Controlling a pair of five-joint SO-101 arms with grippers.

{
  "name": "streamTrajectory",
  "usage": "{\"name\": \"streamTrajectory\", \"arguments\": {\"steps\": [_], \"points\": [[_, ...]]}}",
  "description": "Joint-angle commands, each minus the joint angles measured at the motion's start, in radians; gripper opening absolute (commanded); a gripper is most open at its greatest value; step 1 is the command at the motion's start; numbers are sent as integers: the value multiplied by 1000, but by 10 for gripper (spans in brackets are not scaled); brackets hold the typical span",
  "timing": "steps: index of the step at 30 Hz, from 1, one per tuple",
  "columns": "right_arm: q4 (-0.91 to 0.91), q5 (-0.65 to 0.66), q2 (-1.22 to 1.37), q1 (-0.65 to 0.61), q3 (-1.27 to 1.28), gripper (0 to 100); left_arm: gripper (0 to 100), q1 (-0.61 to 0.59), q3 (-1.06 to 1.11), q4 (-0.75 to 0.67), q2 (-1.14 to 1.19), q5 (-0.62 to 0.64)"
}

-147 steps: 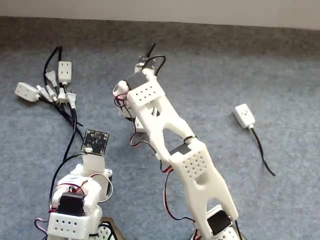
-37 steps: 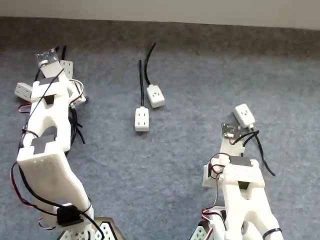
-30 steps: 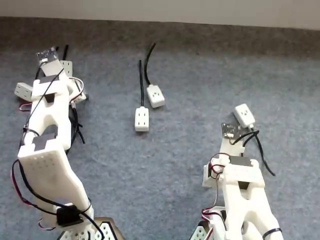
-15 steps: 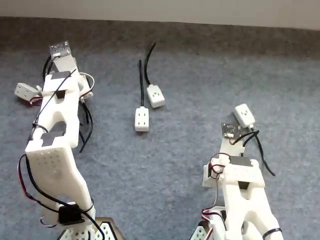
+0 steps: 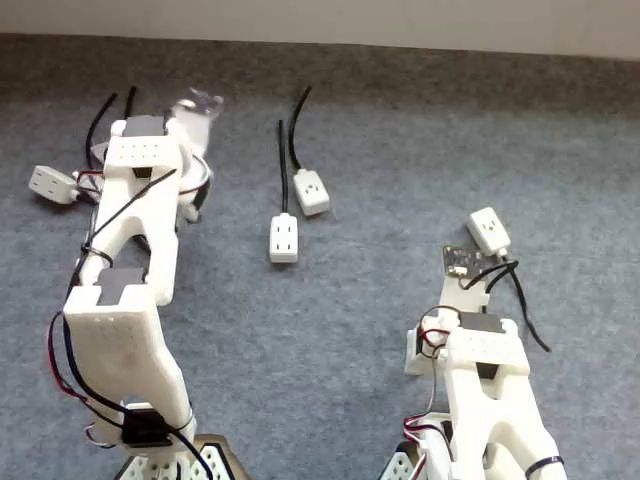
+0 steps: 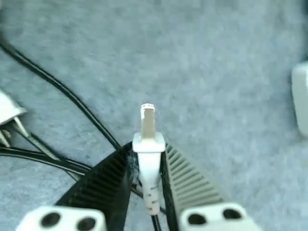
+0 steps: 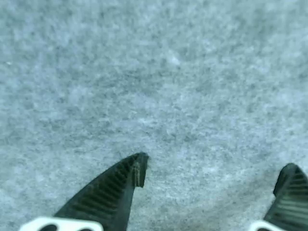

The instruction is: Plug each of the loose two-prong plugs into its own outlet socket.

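Now, left gripper (image 6: pixel 147 148) pinched one plug (image 6: pixel 147 126) by its body, prongs pointing straight ahead. Nearest socket (image 5: pixel 311 191) lay off to its right on the surface (image 5: pixel 420 150). Right gripper (image 7: pixel 211 173) spread wide, empty.

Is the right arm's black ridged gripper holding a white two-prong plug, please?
No, the right gripper stands open above grey carpet with nothing in it.
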Motion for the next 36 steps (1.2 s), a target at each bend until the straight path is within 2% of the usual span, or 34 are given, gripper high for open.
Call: {"name": "streamTrajectory", "arguments": {"steps": [1, 5, 8, 15, 32, 36], "points": [[-31, 6, 1, 12, 8, 406, 7, 4, -10, 141, -39, -235], [-31, 6, 1, 12, 8, 406, 7, 8, 99, 121, 5, -404], [-31, 6, 1, 12, 8, 406, 7, 10, 143, 31, 42, -451], [-31, 6, 1, 12, 8, 406, 10, 42, 143, -83, 88, -446], [-50, 6, 1, 12, 10, 406, 9, 70, 145, -83, 87, -446], [-50, 6, 1, 12, 10, 406, 8, 85, 136, -95, 82, -387]]}}
